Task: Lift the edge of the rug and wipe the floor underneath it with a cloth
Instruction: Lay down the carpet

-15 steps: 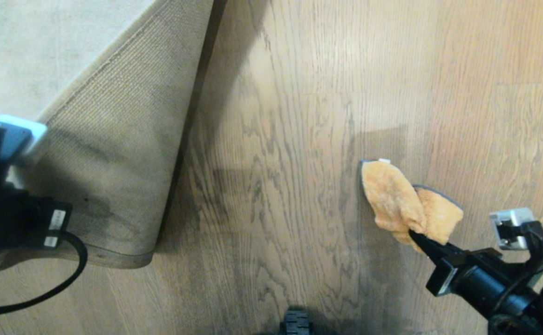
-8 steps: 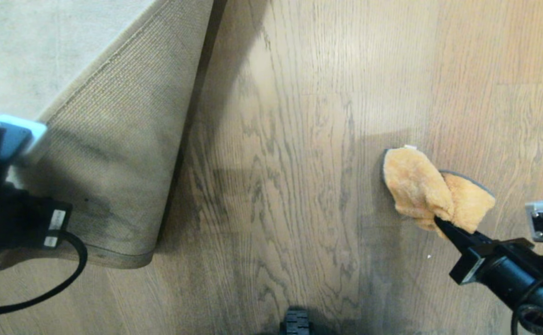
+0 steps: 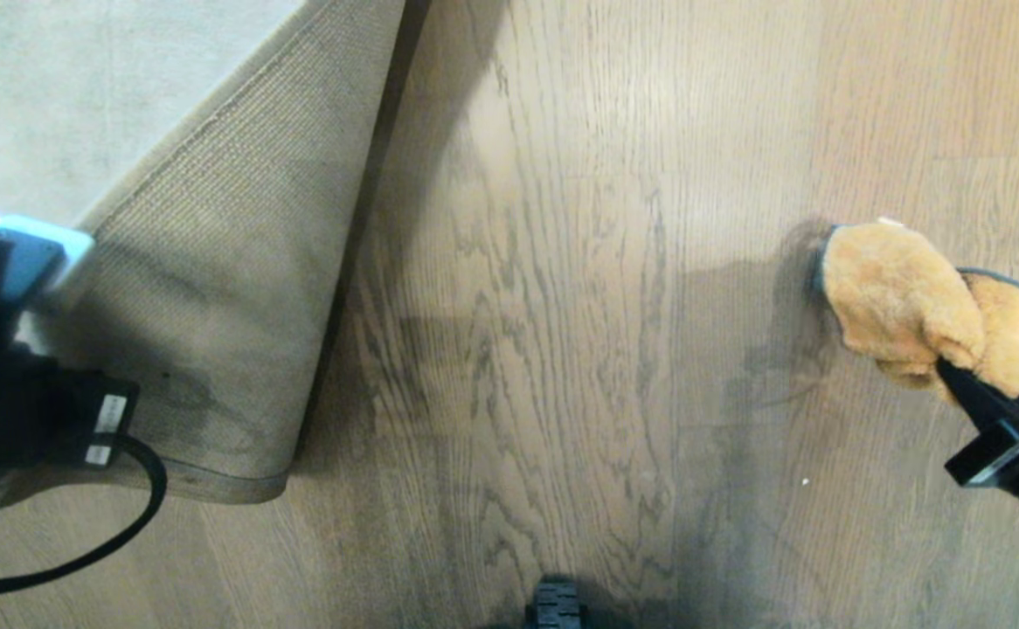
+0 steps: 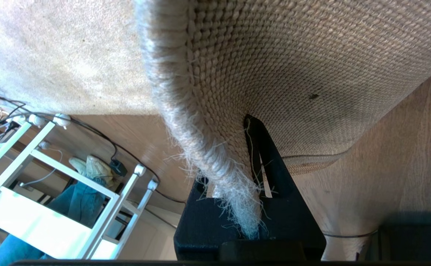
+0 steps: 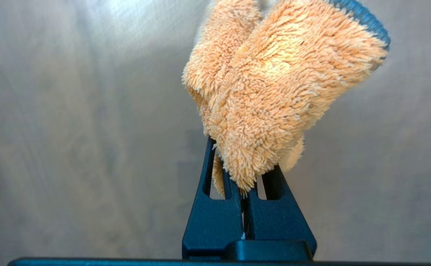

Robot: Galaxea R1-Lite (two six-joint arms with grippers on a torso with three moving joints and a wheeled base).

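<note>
Fluffy orange cloth [image 3: 903, 293] (dark edge trim), bunched double

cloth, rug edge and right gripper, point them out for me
cloth [image 3: 898, 293], head view, middle of the fluffy orange fold
rug edge [image 3: 230, 480], head view, bound border of the folded-back corner
right gripper [image 5: 245, 192], right wrist view, fingertips pinching the cloth

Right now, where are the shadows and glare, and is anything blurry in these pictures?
Head view: pale glare on the floor, and a dark shadow beside the lifted rug edge. Right wrist view: the cloth is sharp while the floor behind is blurred. Left wrist view: the rug's fringe and weave are crisp.
</note>
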